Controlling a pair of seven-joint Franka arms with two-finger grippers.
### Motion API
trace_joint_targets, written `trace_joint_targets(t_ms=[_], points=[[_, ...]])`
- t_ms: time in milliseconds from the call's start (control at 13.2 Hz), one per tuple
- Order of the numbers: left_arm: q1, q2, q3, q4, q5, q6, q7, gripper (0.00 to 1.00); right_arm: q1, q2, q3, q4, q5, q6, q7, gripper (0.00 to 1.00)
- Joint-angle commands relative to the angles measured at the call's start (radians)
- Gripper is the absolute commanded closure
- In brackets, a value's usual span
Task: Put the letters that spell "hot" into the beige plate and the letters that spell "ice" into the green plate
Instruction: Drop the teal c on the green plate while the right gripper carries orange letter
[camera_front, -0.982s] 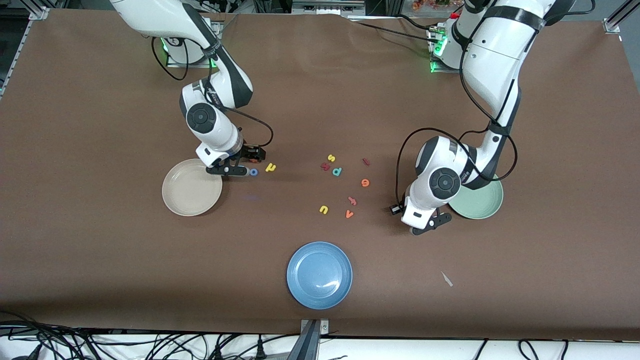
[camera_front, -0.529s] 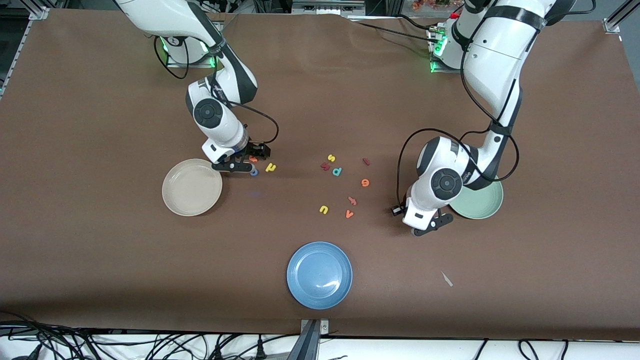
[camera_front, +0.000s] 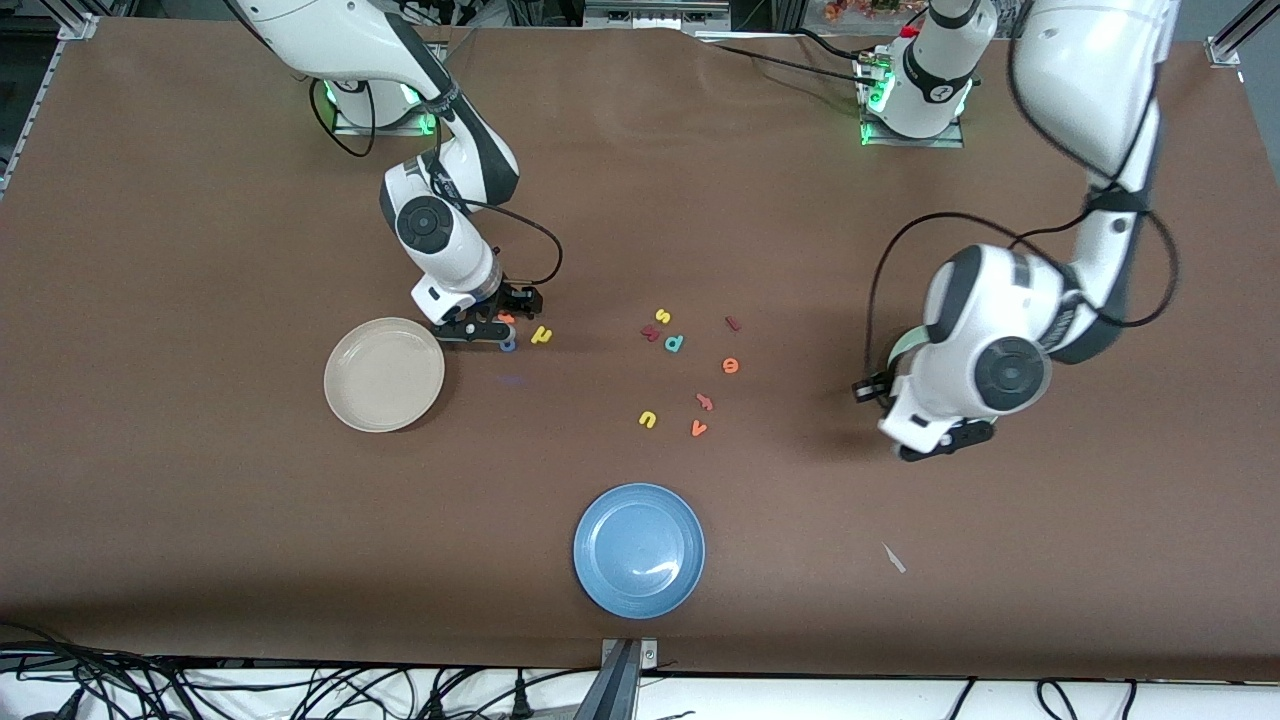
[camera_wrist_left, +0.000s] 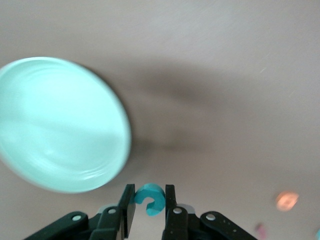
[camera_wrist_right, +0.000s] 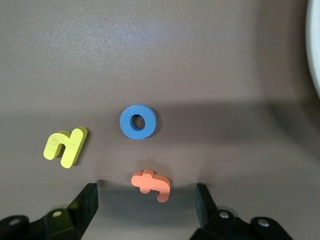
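The beige plate (camera_front: 384, 374) lies empty toward the right arm's end of the table (camera_front: 180, 500). Just beside it, the right gripper (camera_wrist_right: 146, 202) stands low with its jaws wide around the orange t (camera_wrist_right: 151, 184); the blue o (camera_wrist_right: 138, 122) and yellow h (camera_wrist_right: 65, 146) lie close by. The left gripper (camera_wrist_left: 149, 206) pinches the teal c (camera_wrist_left: 150, 199) near the green plate (camera_wrist_left: 57, 122), seemingly above the table.

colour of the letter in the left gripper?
Teal: the small foam c, pinched in the left gripper. Clearest in the left wrist view.
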Motion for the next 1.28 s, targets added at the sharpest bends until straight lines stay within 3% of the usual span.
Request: trace_joint_targets(t_ms=[0, 227, 680, 755, 906, 982, 1208], points=[[0.075, -0.036, -0.001, -0.058, -0.014, -0.045, 0.180, 0.91, 0.005, -0.005, 0.001, -0.015, -0.029, 0.024, 0.022, 0.28], [0.125, -0.001, -0.003, -0.097, 0.071, -0.012, 0.266, 0.91, 0.005, -0.003, -0.001, -0.015, -0.034, 0.024, 0.021, 0.44], [0.171, 0.039, -0.003, -0.243, 0.075, 0.211, 0.318, 0.87, 0.005, -0.005, -0.001, -0.016, -0.046, 0.023, 0.018, 0.72], [0.171, 0.042, -0.003, -0.251, 0.075, 0.221, 0.318, 0.80, 0.005, -0.006, -0.001, -0.016, -0.046, 0.023, 0.015, 0.78], [0.171, 0.045, -0.003, -0.251, 0.075, 0.220, 0.318, 0.28, 0.005, -0.011, -0.001, -0.016, -0.046, 0.017, 0.009, 0.90], [0.169, 0.040, -0.003, -0.251, 0.075, 0.219, 0.317, 0.03, 0.004, -0.017, -0.002, -0.016, -0.046, 0.013, 0.009, 0.91], [0.161, -0.015, -0.007, -0.234, 0.072, 0.171, 0.302, 0.00, -0.027, -0.066, -0.001, -0.009, -0.046, -0.048, -0.022, 0.91]])
